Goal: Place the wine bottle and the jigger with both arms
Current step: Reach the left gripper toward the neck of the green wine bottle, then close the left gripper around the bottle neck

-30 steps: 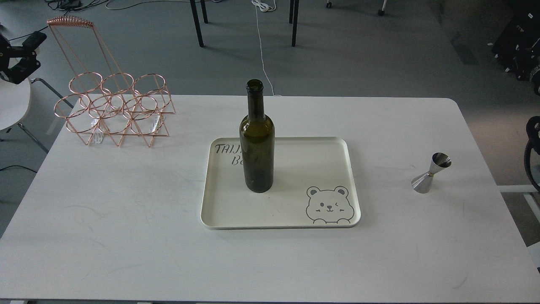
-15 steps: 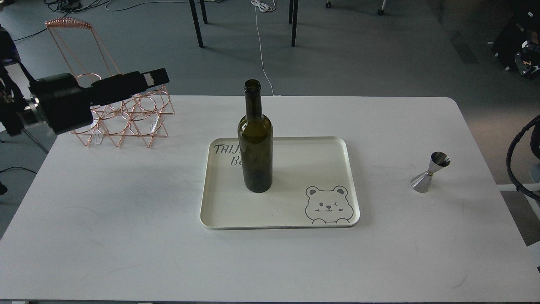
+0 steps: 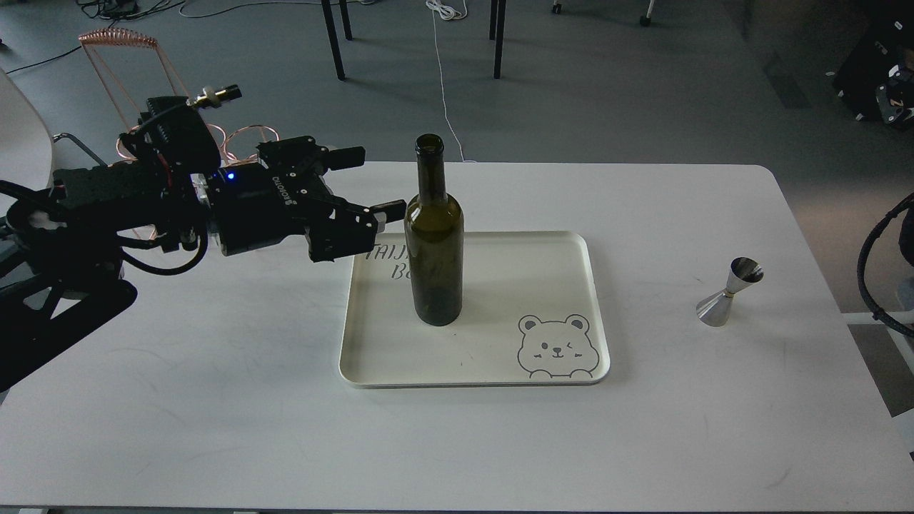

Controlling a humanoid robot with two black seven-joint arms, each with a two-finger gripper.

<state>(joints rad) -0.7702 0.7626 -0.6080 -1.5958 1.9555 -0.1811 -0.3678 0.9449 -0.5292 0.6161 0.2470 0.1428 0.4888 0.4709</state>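
Note:
The dark olive-green wine bottle (image 3: 434,243) stands upright on the left part of the cream tray (image 3: 500,357). My left gripper (image 3: 373,184) is open just left of the bottle at shoulder height, one finger (image 3: 346,158) farther back and one (image 3: 382,212) nearly touching the glass. It holds nothing. The steel jigger (image 3: 730,293) stands on the table at the right, off the tray. Of my right arm only a black cable loop (image 3: 882,264) shows at the right edge; its gripper is out of view.
A copper wire bottle rack (image 3: 136,86) stands at the table's back left, mostly hidden behind my left arm. The tray has a bear drawing (image 3: 555,348) at its front right. Chair and table legs stand on the floor beyond the table.
My left arm has swung in from the far left toward the bottle, and its open gripper is now beside the bottle's shoulder. The bottle and jigger have not moved.

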